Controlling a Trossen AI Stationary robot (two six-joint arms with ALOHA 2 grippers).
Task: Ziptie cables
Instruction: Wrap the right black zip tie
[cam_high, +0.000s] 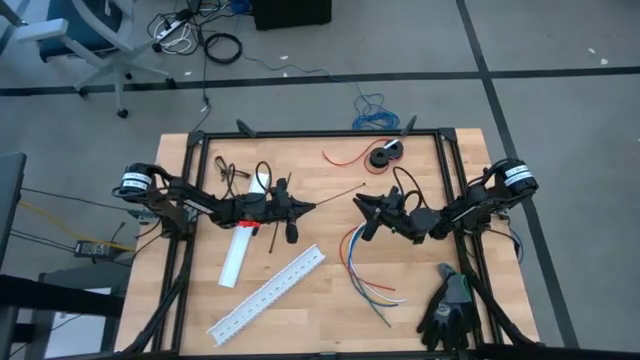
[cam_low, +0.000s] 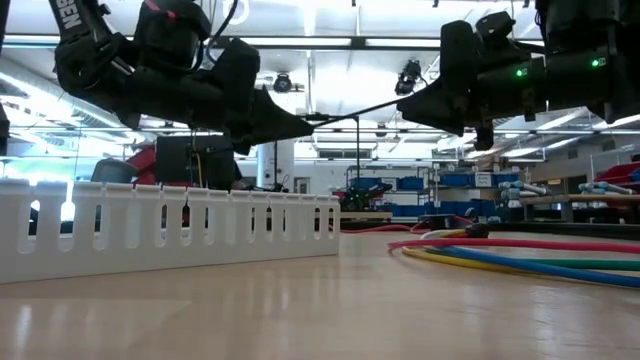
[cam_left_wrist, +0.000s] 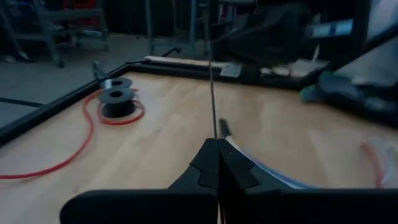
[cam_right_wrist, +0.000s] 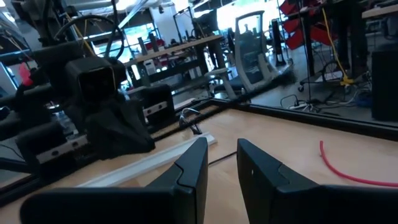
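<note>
Cables (cam_high: 362, 270) lie on the wooden table (cam_high: 300, 315) on its right half, a bunch of thin red, orange, blue, green and white wires curving from a gathered end below the right gripper toward the table's near edge; in the low view they run as flat coloured strands (cam_low: 520, 258) along the tabletop. Nothing grips them. Just above their gathered end the right gripper (cam_high: 362, 203) hangs over the table, its fingers (cam_right_wrist: 193, 163) a narrow gap apart with nothing visible between them. Facing it from the left, the left gripper (cam_high: 308, 207) is clamped fully together on a thin black zip tie (cam_high: 340, 194), which sticks out of its tips and slants toward the right gripper; in the left wrist view the strip (cam_left_wrist: 211, 93) rises straight from the closed tips (cam_left_wrist: 217, 162). Behind the right gripper, near the far edge, sits a black spool (cam_high: 384, 155) with a single red wire (cam_high: 343, 159) trailing from it. On the left half lie a white slotted cable duct (cam_high: 268, 293) and a flat white cover strip (cam_high: 237, 255). A pair of dark gloves (cam_high: 448, 310) rests at the near right corner.
</note>
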